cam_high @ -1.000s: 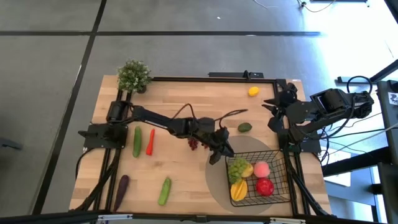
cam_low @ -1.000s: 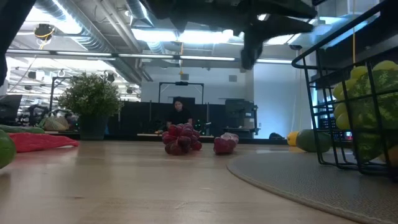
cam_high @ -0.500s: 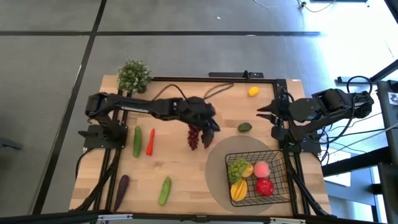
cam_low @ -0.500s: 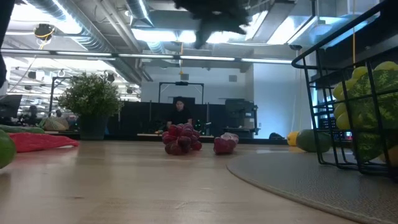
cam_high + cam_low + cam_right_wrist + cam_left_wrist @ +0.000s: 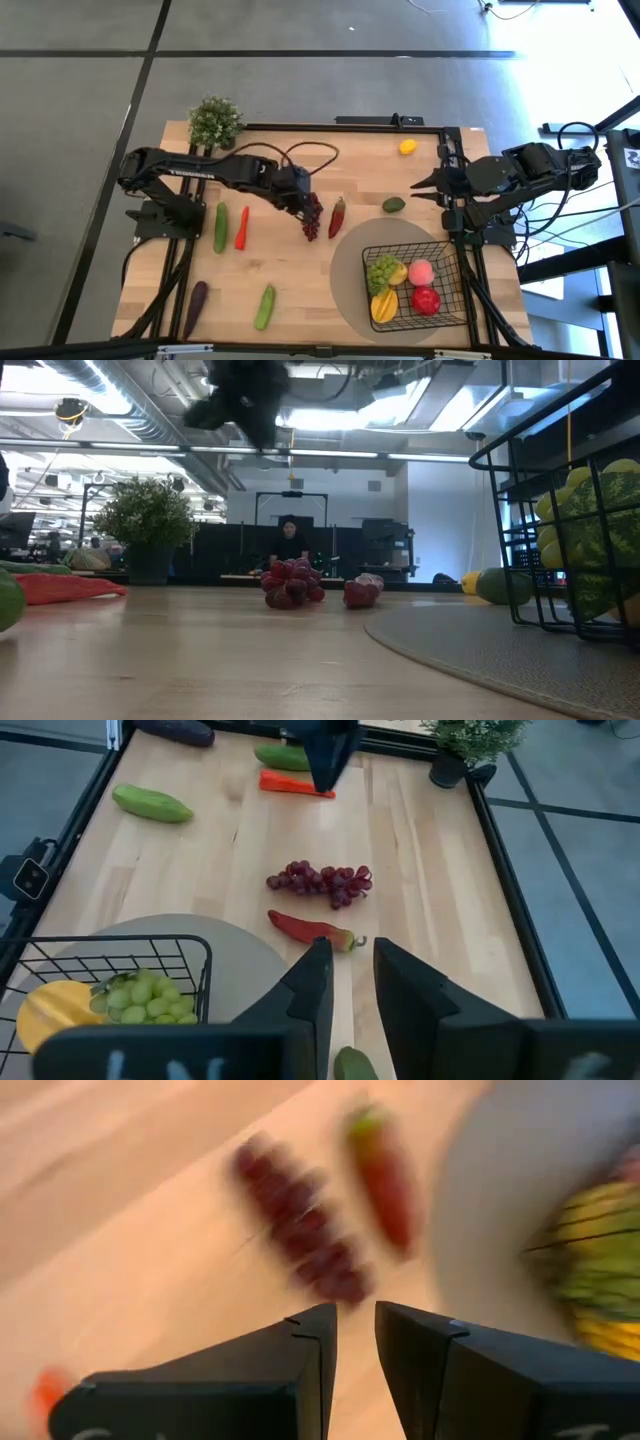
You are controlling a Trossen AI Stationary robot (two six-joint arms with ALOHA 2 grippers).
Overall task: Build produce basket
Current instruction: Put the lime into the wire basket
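Wooden boards run the length of the table point(image 5: 290, 270), and nearest the front edge lie a light green cucumber point(image 5: 264, 306) and a dark eggplant point(image 5: 195, 303), with the basket point(image 5: 445, 300) on its round grey mat point(image 5: 345, 285) already holding green grapes point(image 5: 382, 270), a peach point(image 5: 420, 271), a red apple point(image 5: 426, 299) and a yellow piece. Farther in, mid-table, the dark red grapes point(image 5: 311, 218) lie with their long axis running front to back, and the red chili point(image 5: 337, 216) lies just beside them on the basket's side, roughly parallel. The left gripper point(image 5: 296, 200) hangs above the boards just beside the grapes' far end, on their left; its fingers stand a narrow slot apart and hold nothing (the wrist view shows bare gap between them). A short reach right and toward the front would put it over the bunch, so this arm is clearly the nearer one. The right gripper point(image 5: 420, 184) waits near the table's right edge, fingers likewise nearly together and empty, beside the avocado point(image 5: 394, 205). Beyond, a lemon point(image 5: 407, 147) sits near the back rail.
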